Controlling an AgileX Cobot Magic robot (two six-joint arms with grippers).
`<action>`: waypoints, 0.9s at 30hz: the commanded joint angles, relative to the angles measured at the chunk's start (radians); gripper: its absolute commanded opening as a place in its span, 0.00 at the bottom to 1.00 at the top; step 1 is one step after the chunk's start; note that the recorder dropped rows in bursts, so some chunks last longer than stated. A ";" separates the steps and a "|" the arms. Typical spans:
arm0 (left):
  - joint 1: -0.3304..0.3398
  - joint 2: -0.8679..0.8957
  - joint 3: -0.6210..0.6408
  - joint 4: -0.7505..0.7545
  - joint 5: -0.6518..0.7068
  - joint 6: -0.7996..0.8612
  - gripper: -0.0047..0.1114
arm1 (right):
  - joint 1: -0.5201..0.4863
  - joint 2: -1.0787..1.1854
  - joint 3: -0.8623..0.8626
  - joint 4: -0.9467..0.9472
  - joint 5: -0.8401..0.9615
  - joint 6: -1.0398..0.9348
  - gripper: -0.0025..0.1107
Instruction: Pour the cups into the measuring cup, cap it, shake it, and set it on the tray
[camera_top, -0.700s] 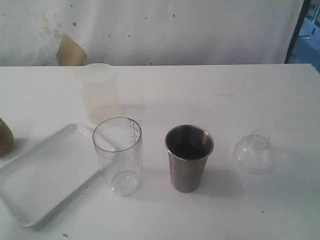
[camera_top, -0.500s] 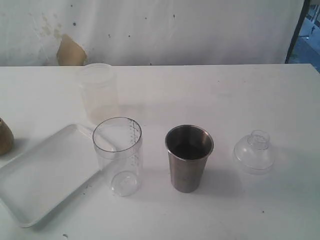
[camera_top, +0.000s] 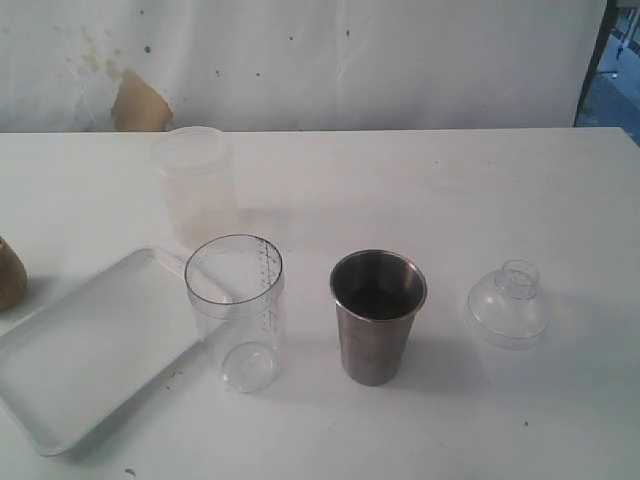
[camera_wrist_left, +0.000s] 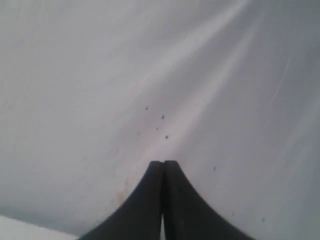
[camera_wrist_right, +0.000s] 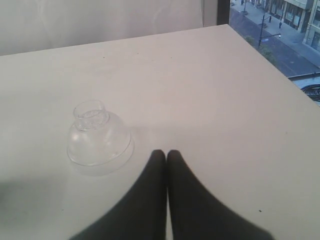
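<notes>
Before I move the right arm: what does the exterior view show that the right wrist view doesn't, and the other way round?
Only the exterior view: the measuring cup, the steel tumbler beside it, the white tray, the frosted container behind them, and the brown cup cut off at the left edge.
Only the right wrist view: the right gripper, jaws shut on nothing.
Both: the clear dome lid standing alone on the white table.
</notes>
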 joint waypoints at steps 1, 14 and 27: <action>-0.001 0.060 -0.036 -0.012 -0.104 -0.073 0.09 | 0.002 -0.004 0.002 -0.003 -0.005 0.003 0.02; -0.001 0.856 -0.162 0.314 -0.305 -0.124 0.94 | 0.002 -0.004 0.002 -0.003 -0.005 0.003 0.02; -0.001 1.272 -0.162 -0.015 -0.472 0.227 0.94 | 0.002 -0.004 0.002 -0.003 -0.005 0.003 0.02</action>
